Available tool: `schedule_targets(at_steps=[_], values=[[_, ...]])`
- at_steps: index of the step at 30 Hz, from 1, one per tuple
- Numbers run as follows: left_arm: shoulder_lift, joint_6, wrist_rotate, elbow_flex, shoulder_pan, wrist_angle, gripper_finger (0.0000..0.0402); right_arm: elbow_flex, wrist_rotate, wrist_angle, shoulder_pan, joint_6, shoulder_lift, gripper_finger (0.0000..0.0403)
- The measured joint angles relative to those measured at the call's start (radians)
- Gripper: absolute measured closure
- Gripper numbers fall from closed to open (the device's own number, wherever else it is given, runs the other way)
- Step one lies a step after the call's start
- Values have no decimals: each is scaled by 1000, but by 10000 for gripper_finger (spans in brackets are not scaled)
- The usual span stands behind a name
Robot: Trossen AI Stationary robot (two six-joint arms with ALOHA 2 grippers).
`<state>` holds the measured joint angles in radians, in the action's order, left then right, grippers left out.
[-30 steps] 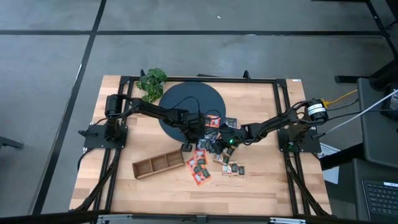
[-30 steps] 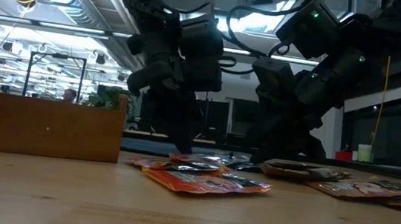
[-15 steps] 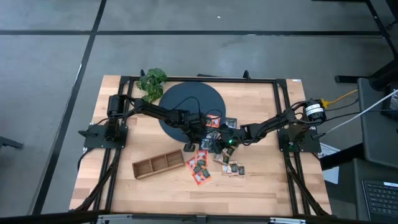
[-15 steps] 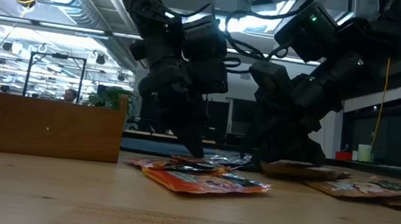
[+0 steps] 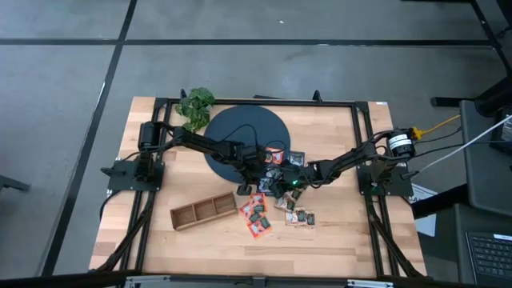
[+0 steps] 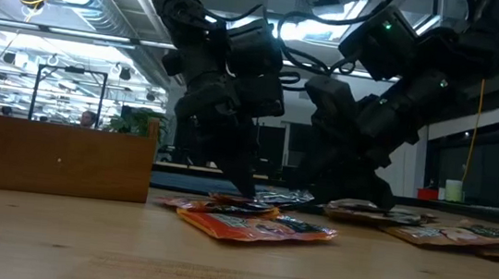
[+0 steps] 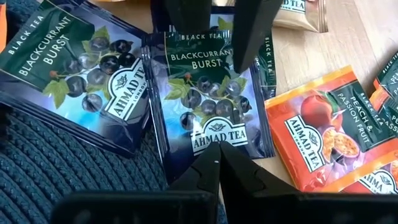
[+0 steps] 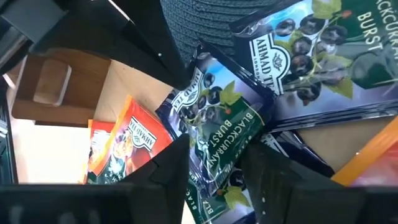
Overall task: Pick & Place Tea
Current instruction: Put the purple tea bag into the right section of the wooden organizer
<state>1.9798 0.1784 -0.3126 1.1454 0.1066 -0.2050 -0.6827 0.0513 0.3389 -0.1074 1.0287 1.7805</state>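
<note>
Blackcurrant sachet [image 7: 208, 99] under shut left pincer [image 7: 219, 163], seemingly touching

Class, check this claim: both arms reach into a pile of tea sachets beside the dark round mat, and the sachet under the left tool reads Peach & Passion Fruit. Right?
Not quite. In the left wrist view, the dark blue sachet under the left tool reads Blackcurrant Burst; the orange Peach & Passion Fruit sachet lies beside it. The rest holds: both arms meet at the pile by the dark round mat.

One camera looks straight down, one level across the worktop [image 5: 336, 232]; both wrist cameras sit close over the same tea sachets [image 7: 211, 106].
</note>
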Motion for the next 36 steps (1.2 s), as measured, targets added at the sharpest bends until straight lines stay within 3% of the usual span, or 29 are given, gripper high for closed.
schedule_targets(at_steps=[9, 17, 26, 31, 36], values=[[0, 0, -3, 0, 0, -6, 396, -1, 0, -4, 0, -50, 2, 392], [-39, -14, 13, -5, 0, -55, 396, -1, -1, -2, 0, -128, 2, 397], [-221, -125, 12, -3, -15, -102, 395, -22, -59, 5, 3, -326, -1, 399], [-329, -181, 47, -2, -23, -153, 395, -95, -94, -57, 5, -457, -1, 400], [-417, -276, 61, -25, -36, -214, 395, -228, -100, -226, 4, -626, -1, 400]])
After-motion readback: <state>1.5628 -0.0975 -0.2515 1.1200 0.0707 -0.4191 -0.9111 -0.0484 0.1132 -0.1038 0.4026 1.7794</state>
